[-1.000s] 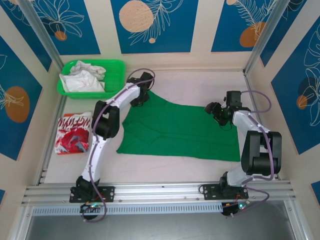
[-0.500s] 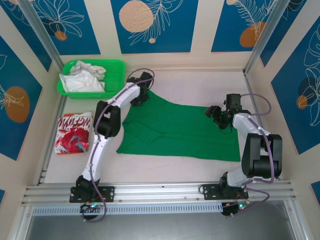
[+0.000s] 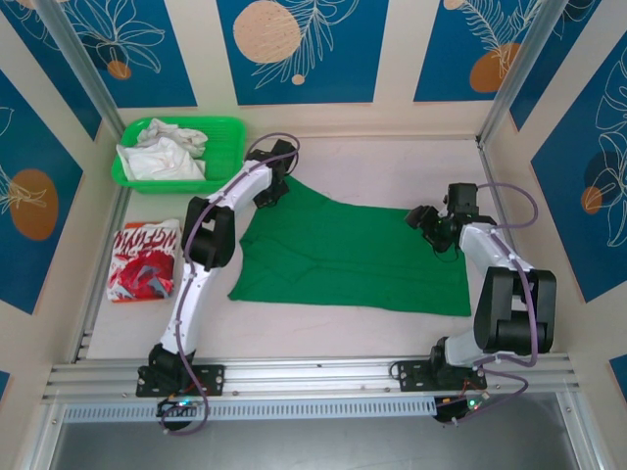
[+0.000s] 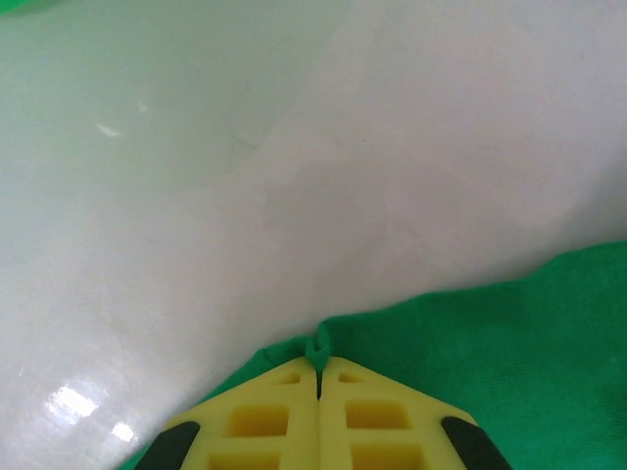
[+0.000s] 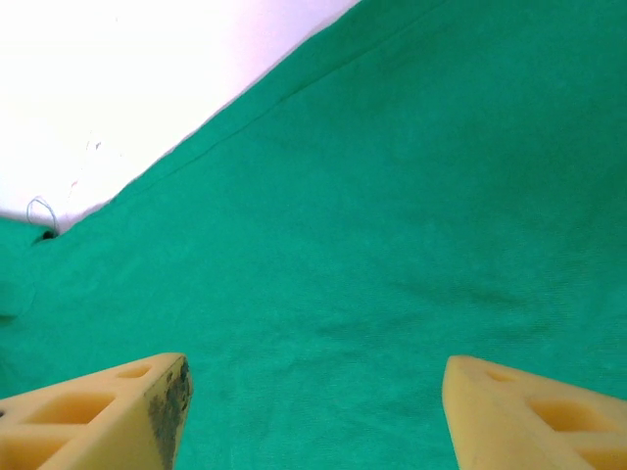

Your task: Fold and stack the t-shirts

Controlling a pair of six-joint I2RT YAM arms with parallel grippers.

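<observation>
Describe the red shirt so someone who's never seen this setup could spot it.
Find the green basket in the far left corner. Just below it in the overhead view lies the red t-shirt, a compact bundle. It alone is red with white lettering; the green t-shirt beside it is plain and spread flat.

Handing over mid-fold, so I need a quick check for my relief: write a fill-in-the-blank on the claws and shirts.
The left claw is shut on the edge of the ____ t-shirt.
The right claw hangs over that cloth with jaws ____.
The red t-shirt lies by the ____ edge of the table.
Missing: green; open; left.
</observation>
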